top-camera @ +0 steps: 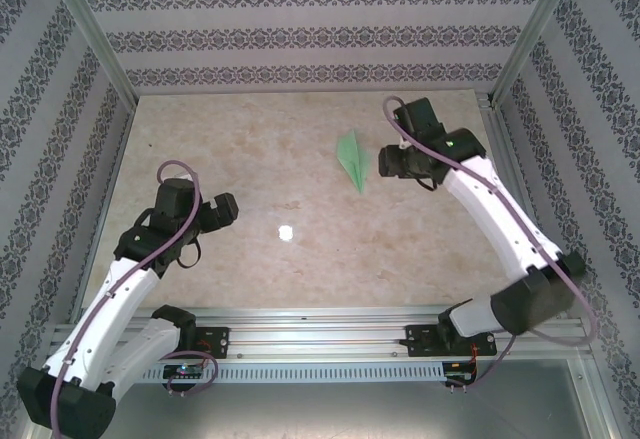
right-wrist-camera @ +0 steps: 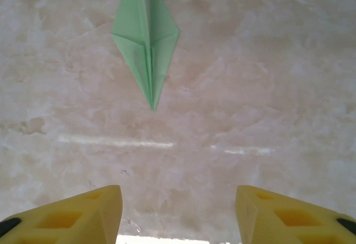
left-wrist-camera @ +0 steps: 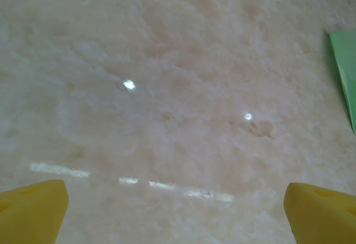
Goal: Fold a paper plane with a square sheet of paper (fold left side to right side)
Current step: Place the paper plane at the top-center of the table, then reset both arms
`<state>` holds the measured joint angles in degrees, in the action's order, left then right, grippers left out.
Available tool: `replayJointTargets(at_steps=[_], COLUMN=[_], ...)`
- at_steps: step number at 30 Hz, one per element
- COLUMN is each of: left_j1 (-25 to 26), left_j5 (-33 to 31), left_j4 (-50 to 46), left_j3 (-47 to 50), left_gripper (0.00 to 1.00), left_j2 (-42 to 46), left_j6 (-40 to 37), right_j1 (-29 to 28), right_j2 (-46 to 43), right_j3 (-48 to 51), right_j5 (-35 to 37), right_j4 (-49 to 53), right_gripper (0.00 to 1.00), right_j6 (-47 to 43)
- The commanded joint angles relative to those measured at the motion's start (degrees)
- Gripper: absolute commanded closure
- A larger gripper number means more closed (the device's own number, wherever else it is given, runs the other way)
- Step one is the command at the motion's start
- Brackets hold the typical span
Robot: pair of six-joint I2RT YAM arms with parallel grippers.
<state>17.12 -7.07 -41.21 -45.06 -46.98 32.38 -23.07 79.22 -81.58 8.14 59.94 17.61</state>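
The paper plane point(right-wrist-camera: 146, 38) lies on the table point(right-wrist-camera: 267, 88); left end effector point(left-wrist-camera: 177, 210) gapes empty; right end effector point(right-wrist-camera: 178, 213) parted, empty.

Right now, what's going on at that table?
The paper plane lies folded as a pointed dart on the table, and nothing is holding it. The right end effector hovers just beside it, open and empty. The left end effector is wide open over bare table, well away from the plane. The folding looks done.

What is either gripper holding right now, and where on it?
Nothing. The left gripper and right gripper are open and empty; the paper plane lies free on the table.
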Motion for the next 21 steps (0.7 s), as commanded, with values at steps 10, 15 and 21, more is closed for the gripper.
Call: replayJointTargets(at_steps=[10, 15, 21], left_j1=[-1.22, -1.57, -2.86], left_j5=[-34.37, -33.69, -27.08], left_j4=[30.13, 37.02, 47.28], left_j3=[16.67, 20.84, 23.76], left_gripper=[0.00, 0.00, 0.00], left_j2=[10.84, 8.16, 0.59], left_j6=[-9.97, -18.78, -22.94], right_j1=[16.04, 19.06, 21.37], right_j2=[-29.12, -32.34, -25.04], right_j3=[42.47, 56.53, 60.34], right_j5=[4.94, 5.52, 6.04], right_j4=[-33.32, -53.35, -72.36], right_gripper=[0.02, 0.02, 0.02], right_j6=[-1.87, -5.75, -10.99])
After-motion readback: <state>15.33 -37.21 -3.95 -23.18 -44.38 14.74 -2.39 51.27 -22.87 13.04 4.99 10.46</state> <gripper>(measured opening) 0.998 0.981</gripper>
